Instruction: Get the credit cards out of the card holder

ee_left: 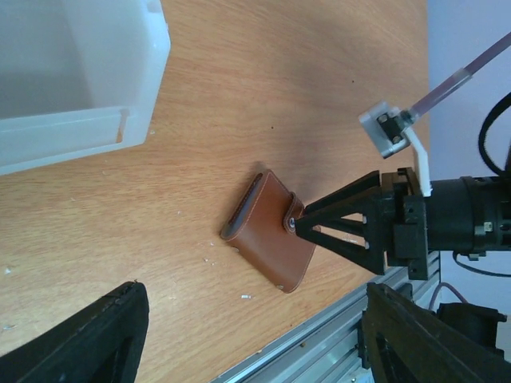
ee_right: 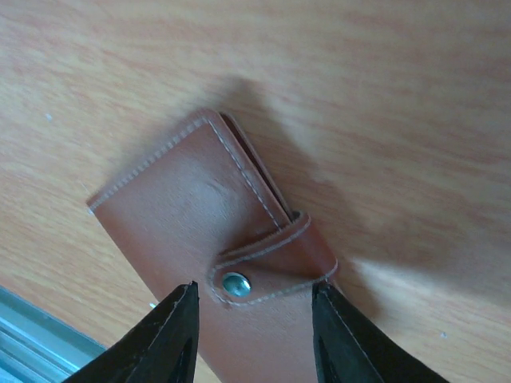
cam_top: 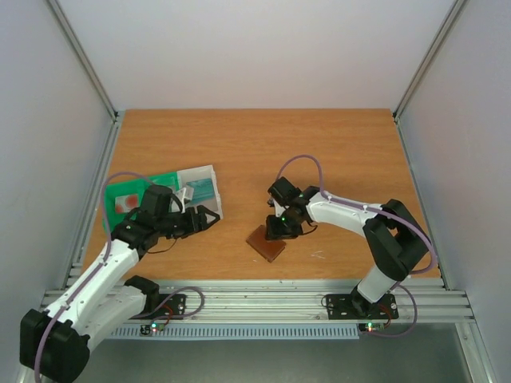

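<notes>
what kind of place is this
Probably a lab robot cell: a wooden table walled by white panels on aluminium posts, with a left arm and a right arm bolted to a metal rail.

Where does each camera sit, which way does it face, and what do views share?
Top external: above and behind the bases, looking down at the table; both arms show, right gripper at the wallet, left gripper open.
Left wrist: faces across the table at the wallet and right gripper; left fingers frame the bottom corners.
Right wrist: close above the wallet's snap tab; right fingers straddle it.
All three share the wallet.
</notes>
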